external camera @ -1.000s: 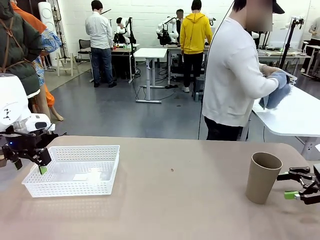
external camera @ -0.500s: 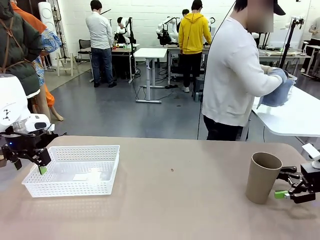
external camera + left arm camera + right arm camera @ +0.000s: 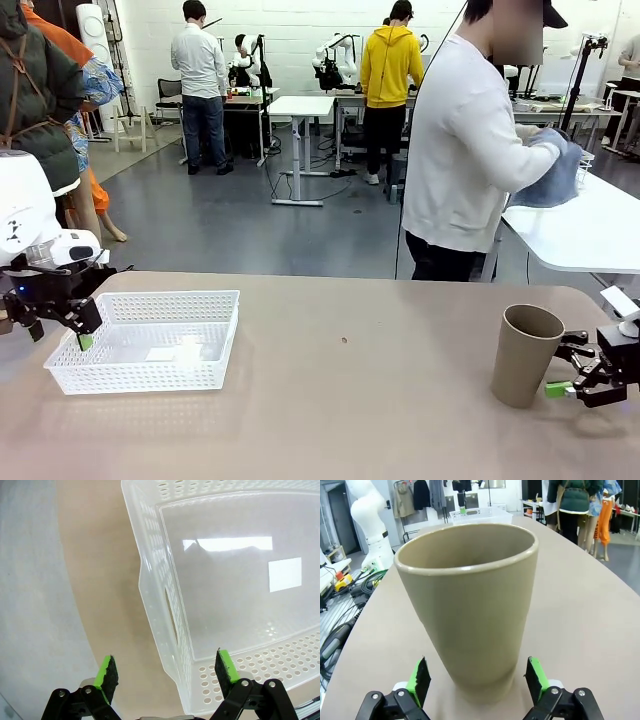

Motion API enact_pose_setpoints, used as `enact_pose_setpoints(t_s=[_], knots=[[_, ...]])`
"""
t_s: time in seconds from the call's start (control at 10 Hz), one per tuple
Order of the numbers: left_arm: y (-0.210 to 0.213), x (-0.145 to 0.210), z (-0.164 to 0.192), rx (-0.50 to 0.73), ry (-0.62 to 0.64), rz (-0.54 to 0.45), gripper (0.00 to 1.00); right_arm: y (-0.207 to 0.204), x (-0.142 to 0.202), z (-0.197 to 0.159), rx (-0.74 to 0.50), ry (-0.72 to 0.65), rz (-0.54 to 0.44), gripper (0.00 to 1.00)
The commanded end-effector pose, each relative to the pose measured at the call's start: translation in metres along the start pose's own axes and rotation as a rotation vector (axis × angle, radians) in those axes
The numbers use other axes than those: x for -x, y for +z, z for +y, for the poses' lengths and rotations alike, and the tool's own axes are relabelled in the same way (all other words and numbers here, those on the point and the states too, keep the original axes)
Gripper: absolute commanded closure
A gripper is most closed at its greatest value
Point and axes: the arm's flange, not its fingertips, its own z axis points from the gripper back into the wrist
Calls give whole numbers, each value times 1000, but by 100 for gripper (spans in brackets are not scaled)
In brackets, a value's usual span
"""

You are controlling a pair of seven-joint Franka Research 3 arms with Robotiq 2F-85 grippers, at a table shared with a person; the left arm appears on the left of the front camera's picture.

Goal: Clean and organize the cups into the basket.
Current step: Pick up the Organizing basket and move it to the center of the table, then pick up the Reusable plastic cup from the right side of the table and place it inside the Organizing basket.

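One kraft-brown cup (image 3: 524, 354) stands upright on the table at the right; it looms large in the right wrist view (image 3: 470, 605). My right gripper (image 3: 572, 372) is open just to the cup's right, level with its lower half, and its green-padded fingers (image 3: 536, 677) flank the cup's base without touching it. The white perforated basket (image 3: 215, 335) lies at the left, with only a small flat white item in it. Over the basket's left rim hangs my left gripper (image 3: 58, 322), open; seen from the left wrist (image 3: 165, 672), its fingers straddle the basket's side wall (image 3: 162, 625) near the handle cut-out.
A person in a white top stands beyond the table's far right edge, wiping something with a blue cloth (image 3: 550, 180) over another white table. The tan tabletop (image 3: 350, 400) lies bare between basket and cup.
My right gripper has slid left toward the cup, from the picture's right edge to just beside it. The left gripper has stayed put. The person has raised the blue cloth.
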Motion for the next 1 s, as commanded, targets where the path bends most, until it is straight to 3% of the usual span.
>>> enact_pose_setpoints(t_s=[0.0, 0.9], knots=[[-2, 2, 4, -17, 10, -13, 0, -15, -1, -9, -18, 28, 2, 0], [-9, 2, 3, -55, 22, -11, 0, -50, -10, -19, -62, 21, -7, 0]])
